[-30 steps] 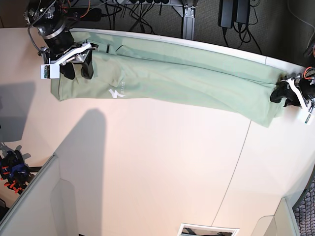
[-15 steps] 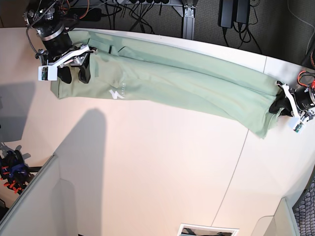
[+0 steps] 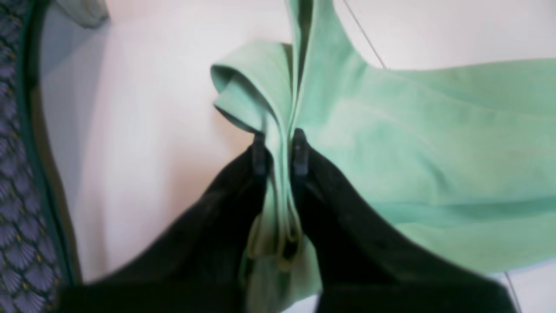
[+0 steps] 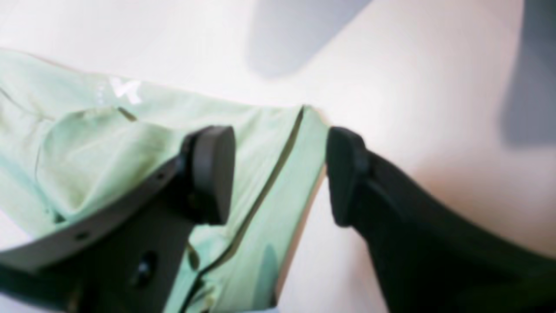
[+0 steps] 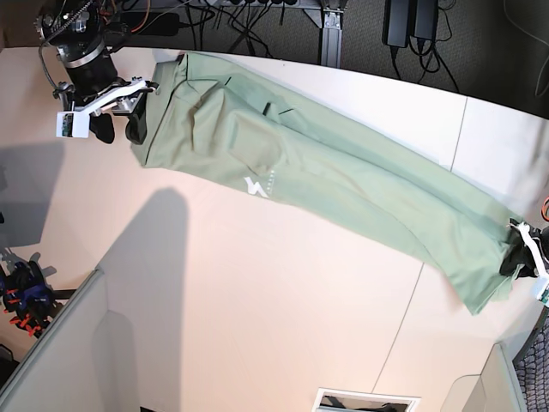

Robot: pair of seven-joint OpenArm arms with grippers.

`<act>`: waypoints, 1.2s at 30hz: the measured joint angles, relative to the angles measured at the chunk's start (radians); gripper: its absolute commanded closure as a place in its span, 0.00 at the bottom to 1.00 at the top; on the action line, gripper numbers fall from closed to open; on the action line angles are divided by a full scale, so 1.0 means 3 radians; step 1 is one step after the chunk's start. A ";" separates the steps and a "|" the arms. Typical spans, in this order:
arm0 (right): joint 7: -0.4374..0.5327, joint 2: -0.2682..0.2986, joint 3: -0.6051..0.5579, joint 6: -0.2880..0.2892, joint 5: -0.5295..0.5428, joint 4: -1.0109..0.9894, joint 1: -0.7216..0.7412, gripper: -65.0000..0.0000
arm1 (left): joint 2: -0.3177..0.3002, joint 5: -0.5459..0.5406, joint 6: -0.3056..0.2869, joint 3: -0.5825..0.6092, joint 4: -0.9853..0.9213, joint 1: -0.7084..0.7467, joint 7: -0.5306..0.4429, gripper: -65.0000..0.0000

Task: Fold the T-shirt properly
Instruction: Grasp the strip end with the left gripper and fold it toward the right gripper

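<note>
- Left end effector (image 3: pixel 278 143) is pinched tight on bunched T-shirt (image 5: pixel 343 176) edge.
- Right end effector (image 4: pixel 278 174) gapes wide, straddling the other end's edge.
- Shirt stretches diagonally across the bench (image 5: pixel 257 300); best re-grip there, then pull evenly.

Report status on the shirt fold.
Left gripper shut on shirt hem. Right gripper open, straddling shirt's edge. Shirt stretched across table. Nothing in the way.
</note>
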 measured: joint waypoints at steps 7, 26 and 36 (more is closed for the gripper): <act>0.0001 -0.0046 0.0000 0.0000 0.0009 -0.0001 0.0000 0.48 | 0.0057 -0.0214 0.0017 0.0033 0.1211 0.0556 0.0271 1.00; -0.0039 -0.0127 0.0000 0.0000 0.0010 -0.0003 -0.0001 0.48 | 0.0964 0.0104 0.0128 0.0688 0.1836 0.0969 0.0390 1.00; -0.0051 -0.0168 0.0000 0.0000 0.0010 -0.0003 0.0000 0.48 | 0.1064 0.0093 0.0131 0.0712 0.1836 0.0969 0.0290 1.00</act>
